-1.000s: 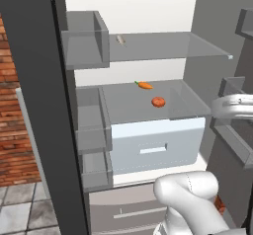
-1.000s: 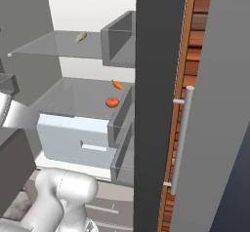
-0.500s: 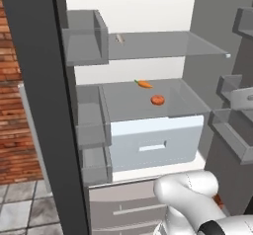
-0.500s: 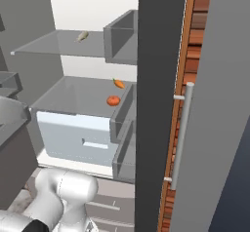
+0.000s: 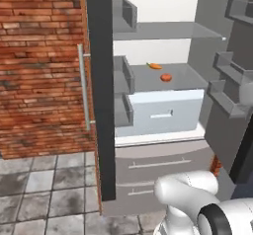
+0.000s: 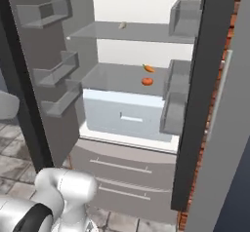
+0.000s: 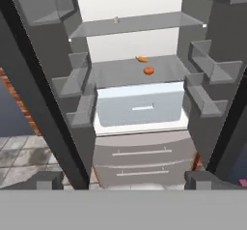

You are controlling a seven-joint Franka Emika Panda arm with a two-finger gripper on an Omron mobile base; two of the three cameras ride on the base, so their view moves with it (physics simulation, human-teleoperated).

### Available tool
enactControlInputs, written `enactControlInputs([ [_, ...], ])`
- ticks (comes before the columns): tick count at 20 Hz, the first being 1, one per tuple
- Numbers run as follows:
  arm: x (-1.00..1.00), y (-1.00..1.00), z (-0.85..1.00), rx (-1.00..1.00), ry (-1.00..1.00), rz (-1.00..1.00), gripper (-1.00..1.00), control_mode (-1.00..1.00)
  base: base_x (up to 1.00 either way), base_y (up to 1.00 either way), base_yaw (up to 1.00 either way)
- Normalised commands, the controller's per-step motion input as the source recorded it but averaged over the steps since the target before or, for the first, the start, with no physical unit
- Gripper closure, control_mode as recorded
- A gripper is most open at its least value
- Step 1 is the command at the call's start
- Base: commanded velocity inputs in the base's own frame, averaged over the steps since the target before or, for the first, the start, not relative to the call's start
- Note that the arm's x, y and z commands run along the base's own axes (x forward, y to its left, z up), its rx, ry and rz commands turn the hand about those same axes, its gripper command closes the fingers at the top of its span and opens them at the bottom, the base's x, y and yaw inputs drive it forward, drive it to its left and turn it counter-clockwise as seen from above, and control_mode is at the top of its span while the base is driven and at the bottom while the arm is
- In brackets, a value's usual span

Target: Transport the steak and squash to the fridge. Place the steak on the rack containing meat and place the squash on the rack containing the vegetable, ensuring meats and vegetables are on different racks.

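The fridge (image 5: 101, 91) stands open, both doors swung wide, white inside with grey shelves. On its middle shelf (image 5: 188, 76) lie the vegetable (image 5: 154, 66), an orange carrot-like piece, and just in front of it the meat (image 5: 166, 77), a small reddish lump. Both show again from the right, the vegetable (image 6: 148, 68) behind the meat (image 6: 147, 81), and in the hand view as the vegetable (image 7: 142, 59) and the meat (image 7: 149, 71). My gripper (image 7: 125, 180) is open, its fingertips (image 7: 48, 179) far apart with nothing between them, well back from the fridge and facing its interior.
A tiny pale object (image 6: 122, 25) lies on the glass top shelf (image 6: 141, 32). A white drawer (image 5: 158, 113) sits under the middle shelf, with grey freezer drawers (image 5: 153, 165) below. Door bins (image 7: 77, 81) jut in on both sides. A brick wall (image 5: 39, 61) is left; tiled floor (image 5: 44, 189) lies below.
Both base views have pulled back and swung, so the camera moved; the fridge looks farther away and more of the brick wall has come into view. The white hand near the right door still shows partly at the edge of those views.
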Motion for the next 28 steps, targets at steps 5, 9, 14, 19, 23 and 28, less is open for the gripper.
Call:
enactControlInputs([
  [5,0.00,0.00,0.00,0.00,0.00,0.00,-1.00,1.00,-1.00,1.00,0.10],
  [9,0.00,0.00,0.00,0.00,0.00,0.00,-1.00,1.00,-0.88,1.00,0.17],
  [14,0.00,0.00,0.00,0.00,0.00,0.00,-1.00,1.00,-0.33,1.00,0.55],
  [19,0.00,0.00,0.00,0.00,0.00,0.00,-1.00,1.00,-0.01,0.58,0.95],
  [23,0.00,0.00,0.00,0.00,0.00,0.00,-1.00,1.00,-0.08,0.18,1.00],
  [28,0.00,0.00,0.00,0.00,0.00,0.00,-1.00,1.00,-0.37,0.11,0.96],
])
